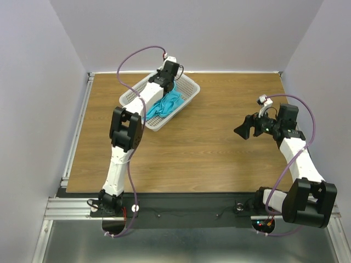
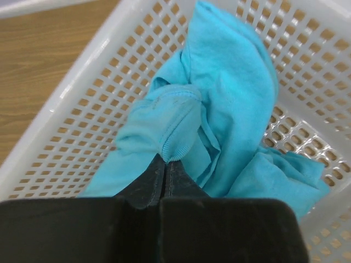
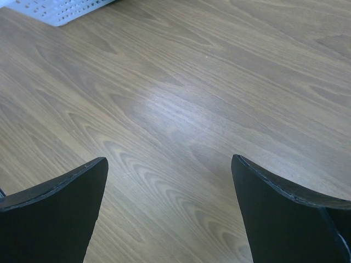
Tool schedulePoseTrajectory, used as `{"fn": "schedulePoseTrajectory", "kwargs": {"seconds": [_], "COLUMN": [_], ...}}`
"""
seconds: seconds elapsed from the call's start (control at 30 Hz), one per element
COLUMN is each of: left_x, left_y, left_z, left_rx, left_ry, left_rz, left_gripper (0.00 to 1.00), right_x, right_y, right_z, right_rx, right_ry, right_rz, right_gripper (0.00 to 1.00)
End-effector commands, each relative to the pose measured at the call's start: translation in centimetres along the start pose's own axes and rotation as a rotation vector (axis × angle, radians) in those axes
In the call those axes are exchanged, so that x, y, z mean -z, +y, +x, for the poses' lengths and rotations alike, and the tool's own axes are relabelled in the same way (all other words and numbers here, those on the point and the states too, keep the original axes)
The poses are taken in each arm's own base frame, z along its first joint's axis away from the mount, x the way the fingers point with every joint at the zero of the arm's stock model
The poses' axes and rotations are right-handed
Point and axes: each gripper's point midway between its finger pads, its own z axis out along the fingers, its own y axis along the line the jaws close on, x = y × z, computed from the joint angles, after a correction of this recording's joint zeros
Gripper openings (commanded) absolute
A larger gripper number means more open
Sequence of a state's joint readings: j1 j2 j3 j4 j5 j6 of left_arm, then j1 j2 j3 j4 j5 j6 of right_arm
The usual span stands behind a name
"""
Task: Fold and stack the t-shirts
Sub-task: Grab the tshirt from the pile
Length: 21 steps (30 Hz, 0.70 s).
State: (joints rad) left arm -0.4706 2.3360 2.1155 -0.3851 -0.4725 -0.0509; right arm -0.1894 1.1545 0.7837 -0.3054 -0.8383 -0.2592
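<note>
At the left, the left gripper [image 2: 166, 166] reaches into the basket [image 2: 77, 87], its fingers pinched together on a ribbed fold of a t-shirt [image 2: 230, 93], which lies crumpled inside. The bundle looks like one shirt, though another may hide beneath; I cannot tell. The pinch is narrow, so on a lift the cloth could slip free, or snag the mesh and drag the light basket along. If two layers are caught, both would come out tangled. The table [image 1: 208, 148] in the middle is where the cloth must spread. At the right, the right gripper [image 3: 169, 164] hovers wide open, holding nothing, well apart from the basket and too far to steady it.
</note>
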Motion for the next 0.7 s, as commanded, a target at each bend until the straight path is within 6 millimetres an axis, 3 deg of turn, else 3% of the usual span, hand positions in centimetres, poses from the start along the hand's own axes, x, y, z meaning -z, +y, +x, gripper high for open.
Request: {"fn": "schedulePoseTrajectory", "kwargs": {"seconds": [0.0,0.1,0.2,0.3,0.37,0.57,0.67], "left_x": [12.4,16.5,22.7,26.9,31.3,44.0,48.8], "left_y": [4.4,5.7,8.1,9.5,10.6,11.8,11.8], "left_z": [-14.6,-17.4,-20.8,-23.3,-25.8,-31.1,-32.3], "left_rx": [0.175,0.217,0.276,0.329,0.388,0.553,0.579], "left_ry": [-0.377,-0.469,-0.601,-0.706,-0.810,-1.100,-1.188], "left_rz": [0.051,0.095,0.150,0.198,0.271,0.610,0.769], "left_gripper": [0.00,0.00,0.00,0.00,0.00,0.00,0.00], "right_x": [0.4,0.4,0.3,0.3,0.4,0.4,0.4], "right_y": [-0.2,-0.1,0.0,0.0,0.0,-0.2,-0.4], "right_z": [-1.3,-1.3,-1.3,-1.3,-1.3,-1.3,-1.2], "right_rx": [0.057,0.058,0.055,0.057,0.055,0.060,0.058], "right_ry": [-0.045,-0.047,-0.046,-0.047,-0.048,-0.046,-0.042], "right_rz": [0.006,0.000,-0.002,-0.003,-0.005,0.004,0.016], "right_gripper": [1.00,1.00,1.00,1.00,1.00,1.00,1.00]}}
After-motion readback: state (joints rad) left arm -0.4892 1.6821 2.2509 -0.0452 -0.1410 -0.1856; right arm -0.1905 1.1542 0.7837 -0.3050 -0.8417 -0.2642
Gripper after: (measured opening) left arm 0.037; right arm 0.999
